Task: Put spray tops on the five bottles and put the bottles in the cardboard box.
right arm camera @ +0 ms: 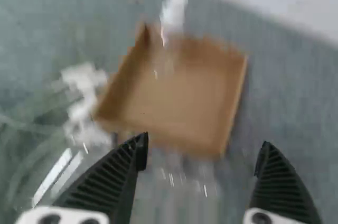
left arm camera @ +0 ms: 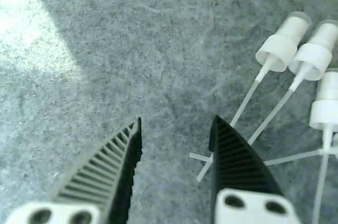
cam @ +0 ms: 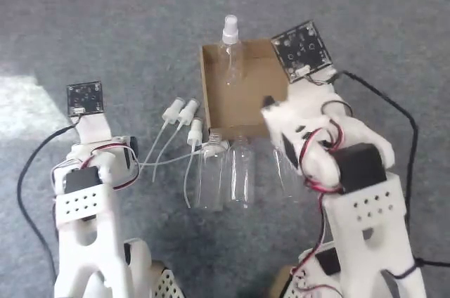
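Cardboard, the shallow brown box holds one capped clear plastic bottle, while three uncapped clear bottles and loose white spray tops lie on the grey worktop beside it, and with the left hand part open and right hand spread wide, both empty, most of the job seems left.

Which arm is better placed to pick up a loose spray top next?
Left, probably. The left gripper is part open right beside the loose spray tops. The right gripper hangs open by the cardboard box, farther from them.
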